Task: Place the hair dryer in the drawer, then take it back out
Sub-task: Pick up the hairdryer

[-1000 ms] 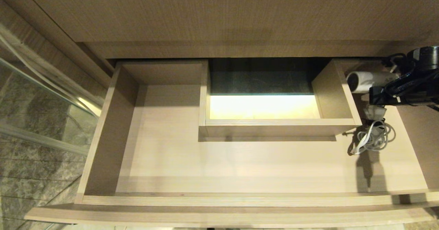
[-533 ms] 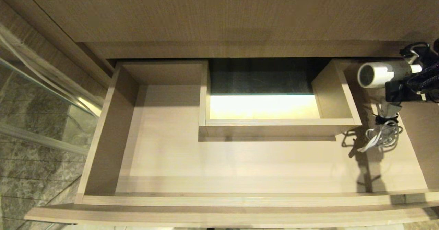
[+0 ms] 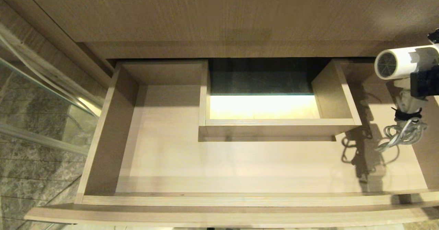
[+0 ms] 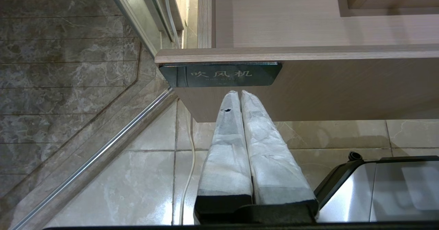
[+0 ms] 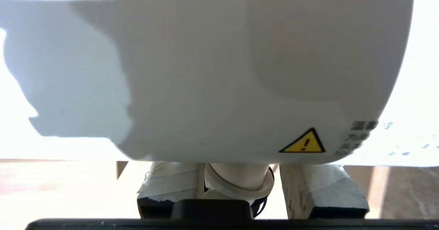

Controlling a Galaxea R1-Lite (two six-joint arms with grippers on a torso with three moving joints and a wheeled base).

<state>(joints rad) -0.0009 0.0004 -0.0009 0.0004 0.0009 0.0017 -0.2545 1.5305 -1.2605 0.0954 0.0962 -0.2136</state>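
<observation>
Overhead, we see the wide, shallow, light wood-grain drawer (image 3: pixel 240 161) pulled open, with its boxed rectangular cut-out (image 3: pixel 271 99) at mid-back. Our right gripper (image 3: pixel 423 82) at the drawer's back right corner holds the white plastic hair dryer (image 3: pixel 399 63) clear above the drawer floor, its round grey mesh grille facing left; its coiled grey cord (image 3: pixel 403 134) hangs below, near the right edge.

From our left wrist, the left gripper (image 4: pixel 240 94) sits with its two white-wrapped fingers (image 4: pixel 226 147) pressed together, just below the drawer's front, by the small dark label (image 4: pixel 221 75).

From our right wrist, the dryer's white barrel (image 5: pixel 260 68) fills the frame, bearing a yellow warning triangle (image 5: pixel 302 143), and our wrapped fingers (image 5: pixel 171 185) clasp its handle on both sides.
</observation>
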